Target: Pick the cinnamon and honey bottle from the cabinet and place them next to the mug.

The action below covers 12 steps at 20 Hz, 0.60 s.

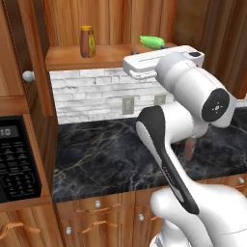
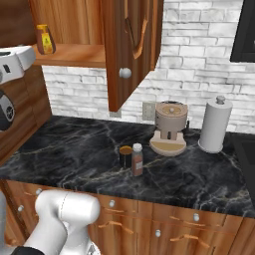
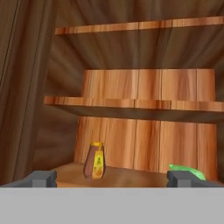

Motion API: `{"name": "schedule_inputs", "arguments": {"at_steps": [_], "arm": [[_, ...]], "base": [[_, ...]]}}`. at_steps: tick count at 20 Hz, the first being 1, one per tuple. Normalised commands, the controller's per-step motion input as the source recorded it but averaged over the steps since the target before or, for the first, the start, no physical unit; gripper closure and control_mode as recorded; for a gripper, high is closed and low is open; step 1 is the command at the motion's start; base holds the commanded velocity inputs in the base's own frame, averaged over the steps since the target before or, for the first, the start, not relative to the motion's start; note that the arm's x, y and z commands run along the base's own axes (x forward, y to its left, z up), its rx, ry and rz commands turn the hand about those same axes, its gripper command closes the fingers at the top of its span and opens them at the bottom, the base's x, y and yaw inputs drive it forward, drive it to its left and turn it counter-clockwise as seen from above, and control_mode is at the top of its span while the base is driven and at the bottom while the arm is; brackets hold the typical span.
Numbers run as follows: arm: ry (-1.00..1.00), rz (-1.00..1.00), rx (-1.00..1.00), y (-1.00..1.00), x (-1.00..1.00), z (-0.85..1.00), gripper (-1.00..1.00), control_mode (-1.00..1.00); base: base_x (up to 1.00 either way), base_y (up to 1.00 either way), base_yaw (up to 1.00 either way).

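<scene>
The honey bottle [image 1: 87,41] [image 2: 45,39] stands upright on the left of the cabinet's lowest shelf board [image 1: 72,59] [image 2: 74,55]. In the hand view my gripper [image 3: 111,179] is open, its fingertips [image 3: 41,178] wide apart. It faces into the cabinet with the honey bottle [image 3: 95,160] some way ahead and nothing between the fingers. Down on the black counter, the cinnamon [image 2: 137,159] stands upright right beside the mug [image 2: 125,156]. In the left base view my arm hides all but the cinnamon's lower part [image 1: 190,148].
A green object [image 1: 152,42] [image 3: 188,171] lies on the same shelf, right of the honey bottle. The open cabinet door [image 2: 132,50] hangs over the counter. A beige coffee machine [image 2: 171,128] and a paper towel roll [image 2: 215,124] stand further right. A microwave [image 1: 17,159] is at the left.
</scene>
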Motion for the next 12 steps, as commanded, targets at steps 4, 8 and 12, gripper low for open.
{"name": "schedule_inputs", "arguments": {"at_steps": [4, 8, 12], "arm": [[0.01, 0.0, 0.0, 0.11, 0.07, -0.01, -1.0, -1.0], [0.01, 0.0, 0.0, 0.12, 0.17, -0.07, -1.0, -1.0], [0.05, 0.0, 0.0, 0.13, 0.18, -0.1, -1.0, -1.0]], "base": [[0.0, 0.0, 0.0], [0.0, 0.0, 0.0], [0.0, 0.0, 0.0]]}}
